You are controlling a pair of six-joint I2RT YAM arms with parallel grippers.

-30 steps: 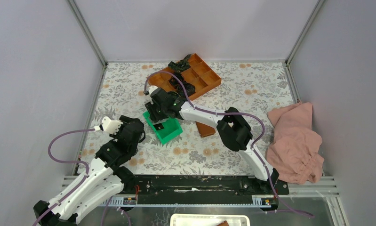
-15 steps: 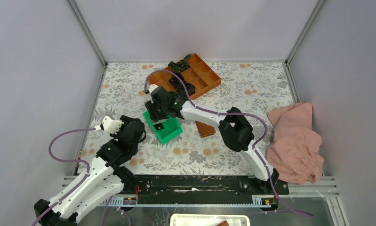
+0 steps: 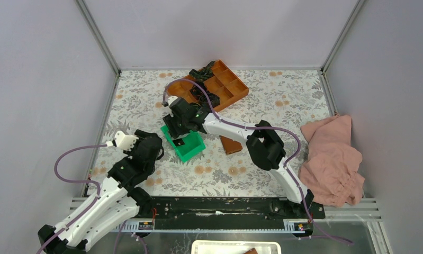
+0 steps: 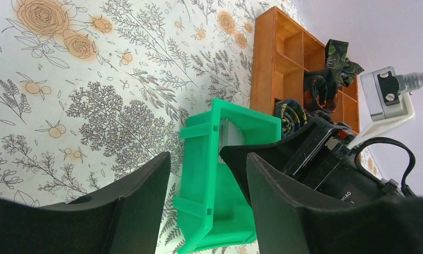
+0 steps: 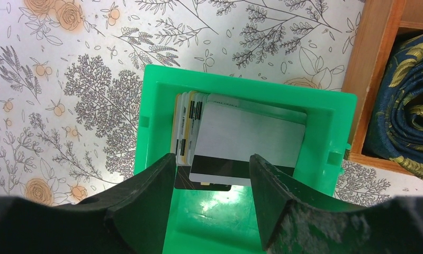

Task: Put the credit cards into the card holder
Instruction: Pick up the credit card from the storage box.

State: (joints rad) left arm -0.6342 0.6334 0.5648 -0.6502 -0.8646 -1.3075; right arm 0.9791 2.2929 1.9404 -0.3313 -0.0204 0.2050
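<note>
Several credit cards [image 5: 246, 140] stand stacked against the far wall of a green tray [image 5: 156, 127]; the front one is silver with a black stripe. My right gripper [image 5: 212, 174] is open and hangs in the tray with its fingers on either side of the cards' lower edge, holding nothing. It sits over the tray [image 3: 190, 148] in the top view. The brown card holder [image 3: 230, 145] lies right of the tray, partly under the right arm. My left gripper [image 4: 209, 180] is open and empty, just left of the tray [image 4: 214, 174]. The cards show edge-on [image 4: 231, 132] there.
An orange compartment tray [image 3: 234, 79] with dark rolled ties stands at the back, close behind the green tray. A pink cloth [image 3: 333, 159] lies at the right edge. Grey walls enclose the table. A white bin [image 3: 235, 247] sits below the front rail.
My right gripper has shifted slightly toward the far end of the green tray. The left arm has not moved.
</note>
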